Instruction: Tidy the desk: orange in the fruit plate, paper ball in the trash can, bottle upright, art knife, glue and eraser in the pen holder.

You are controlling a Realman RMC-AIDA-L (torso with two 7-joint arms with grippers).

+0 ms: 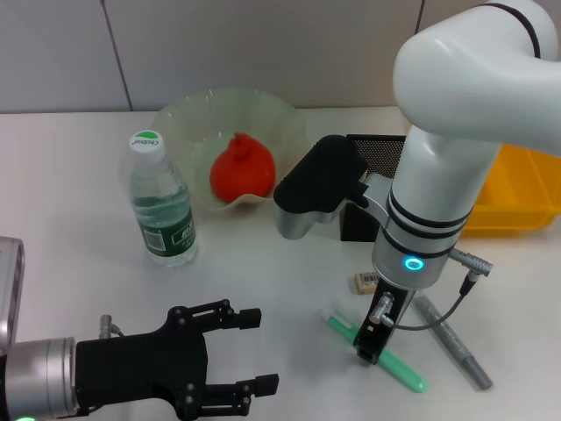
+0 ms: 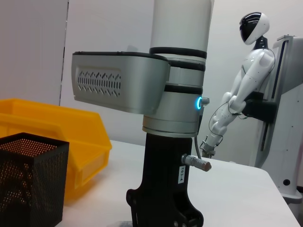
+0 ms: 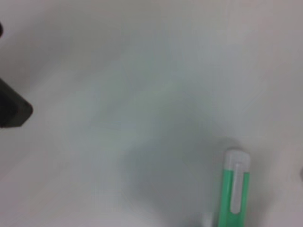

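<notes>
The orange point(image 1: 242, 167) lies in the pale-green fruit plate point(image 1: 188, 118). The bottle point(image 1: 162, 206) stands upright left of the plate. The pen holder point(image 1: 379, 153) stands behind my right arm, and it also shows in the left wrist view point(image 2: 28, 184). The eraser point(image 1: 366, 281) lies on the table in front of the pen holder. A green pen-shaped item with a white clip point(image 1: 394, 361) point(image 3: 234, 189) lies under my right gripper point(image 1: 372, 344), which is down. A grey pen-shaped item point(image 1: 451, 338) lies to its right. My left gripper point(image 1: 259, 351) is open and empty at the front left. The paper ball is out of view.
The yellow trash can point(image 1: 517, 189) point(image 2: 61, 137) stands at the right behind the pen holder. My right arm's wrist block point(image 1: 316, 189) hangs between the fruit plate and the pen holder. A white humanoid robot point(image 2: 241, 90) stands beyond the table.
</notes>
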